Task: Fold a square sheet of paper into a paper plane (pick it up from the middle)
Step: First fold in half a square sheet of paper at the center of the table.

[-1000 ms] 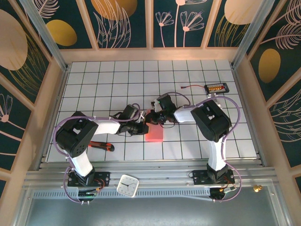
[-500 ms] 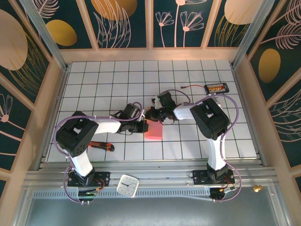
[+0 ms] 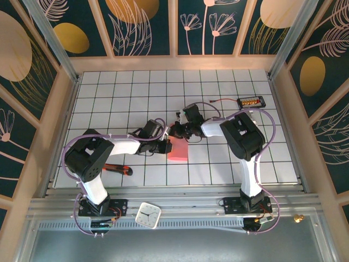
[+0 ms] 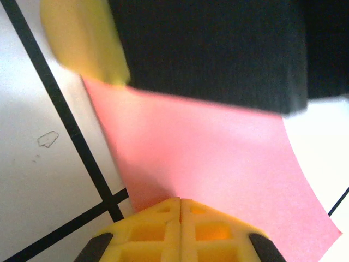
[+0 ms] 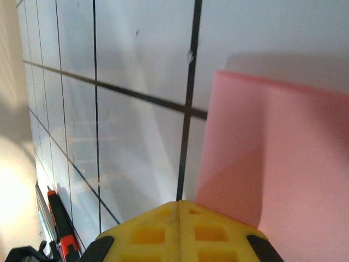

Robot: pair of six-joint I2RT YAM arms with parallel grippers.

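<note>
Table: white tabletop ruled with a black grid point(image 3: 109, 98), filling the middle of the top view.
Left arm: white and black jointed arm point(image 3: 122, 144), reaching from the lower left towards the centre.
Right arm: matching white and black arm point(image 3: 242, 136), bending from the lower right towards the centre.
Task's thing: salmon-pink paper sheet point(image 3: 179, 153), flat on the table just below the centre of the top view. It reads there as an upright rectangle between the two arm tips. In the right wrist view point(image 5: 283, 164) a straight line divides two shades of pink.
Left gripper: yellow-tipped claw point(image 4: 180, 204), fingers pressed together with only a seam between them. It is at the sheet's point(image 4: 207, 158) edge; whether it pinches the paper, I cannot tell.
Right gripper: yellow-tipped claw point(image 5: 179, 206), likewise fully closed, at the sheet's upper end beside a grid line.
Clock: small white square clock point(image 3: 148, 214), bottom centre, off the grid.
Tool: red-handled black tool point(image 3: 117, 168), lower left, under the left arm.
Device: small black box with gold dots point(image 3: 251, 101), upper right.
</note>
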